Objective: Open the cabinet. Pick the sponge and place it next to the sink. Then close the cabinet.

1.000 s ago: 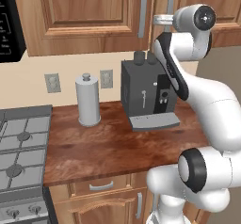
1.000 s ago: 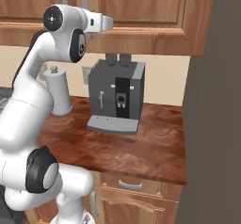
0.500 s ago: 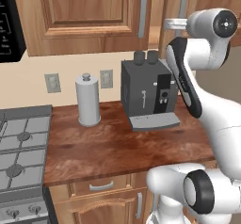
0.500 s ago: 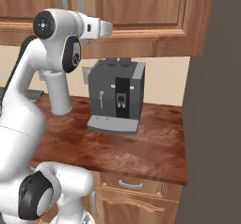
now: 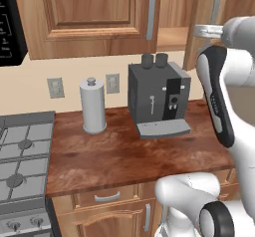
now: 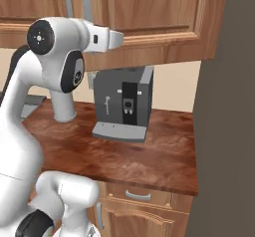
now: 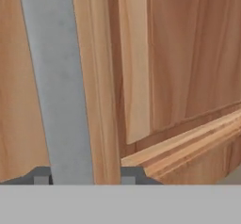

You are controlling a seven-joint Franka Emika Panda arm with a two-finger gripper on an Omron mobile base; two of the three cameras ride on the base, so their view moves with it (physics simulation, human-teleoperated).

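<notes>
2 small dark tips of the gripper (image 7: 84, 177) stand open around the long grey bar handle (image 7: 56, 77), whose long axis runs upright straight ahead of them, on the ajar right door of the wide medium-brown wooden wall cabinet (image 5: 89, 12), so we judge the pull goes outward, across that axis.

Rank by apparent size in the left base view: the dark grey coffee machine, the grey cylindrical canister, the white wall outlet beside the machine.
1. Dark grey coffee machine
2. Grey cylindrical canister
3. White wall outlet
All stand at similar depth, so the order looks reliable.
</notes>
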